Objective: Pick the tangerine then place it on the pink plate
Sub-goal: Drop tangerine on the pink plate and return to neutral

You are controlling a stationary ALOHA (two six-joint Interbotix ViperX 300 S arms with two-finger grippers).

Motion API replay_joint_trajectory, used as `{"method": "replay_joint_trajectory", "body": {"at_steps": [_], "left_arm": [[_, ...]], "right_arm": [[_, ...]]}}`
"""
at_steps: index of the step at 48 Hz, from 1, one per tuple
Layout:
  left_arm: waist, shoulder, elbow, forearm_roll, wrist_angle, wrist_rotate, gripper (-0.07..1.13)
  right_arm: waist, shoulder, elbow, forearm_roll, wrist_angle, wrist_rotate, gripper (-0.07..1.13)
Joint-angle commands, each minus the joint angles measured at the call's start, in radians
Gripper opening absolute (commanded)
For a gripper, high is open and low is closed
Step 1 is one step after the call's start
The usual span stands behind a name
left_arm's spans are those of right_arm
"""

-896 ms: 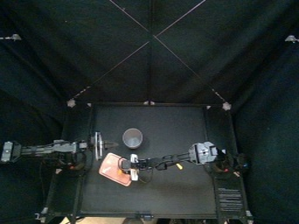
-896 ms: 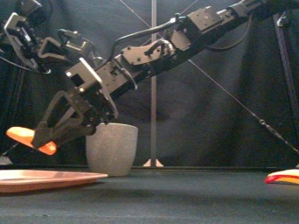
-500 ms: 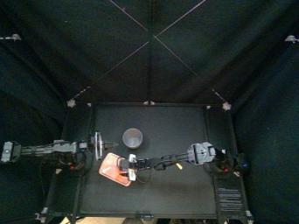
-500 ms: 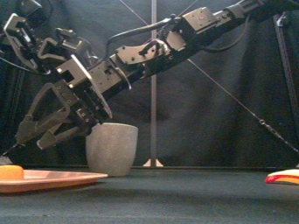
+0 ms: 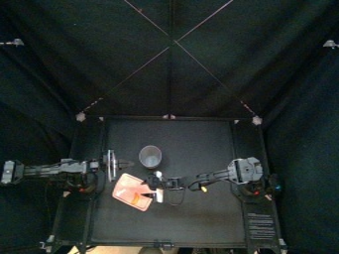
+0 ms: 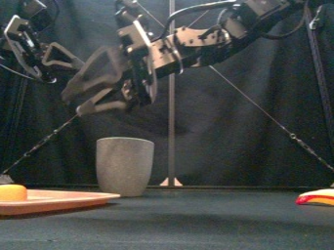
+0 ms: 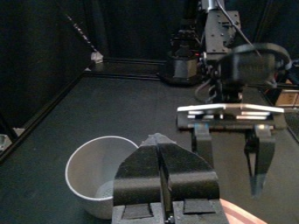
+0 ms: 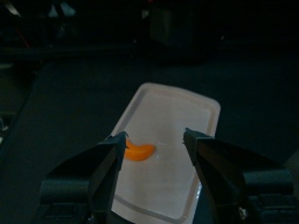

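The tangerine lies on the pink plate, near one edge. The right gripper hangs above the plate, jaws apart and empty. Lift it straight up, clear of the plate. The left gripper rests beside the plate, jaws together.

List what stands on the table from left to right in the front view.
The flat pink tray, with the small orange tangerine on its left end → tall grey speckled cup → red and yellow toy, cut off by the picture's right edge.
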Motion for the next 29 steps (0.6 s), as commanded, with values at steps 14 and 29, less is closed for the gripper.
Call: {"method": "replay_joint_trajectory", "body": {"at_steps": [14,29], "left_arm": [[0.006,-0.002,-0.012,0.002,-0.009,0.002,0.06],[0.008,-0.003,-0.012,0.002,-0.009,0.002,0.06]], "right_arm": [[-0.009,-0.301,0.33,0.051,-0.193,0.002,0.9],[-0.061,-0.485,0.545,0.048,-0.33,-0.005,0.9]]}}
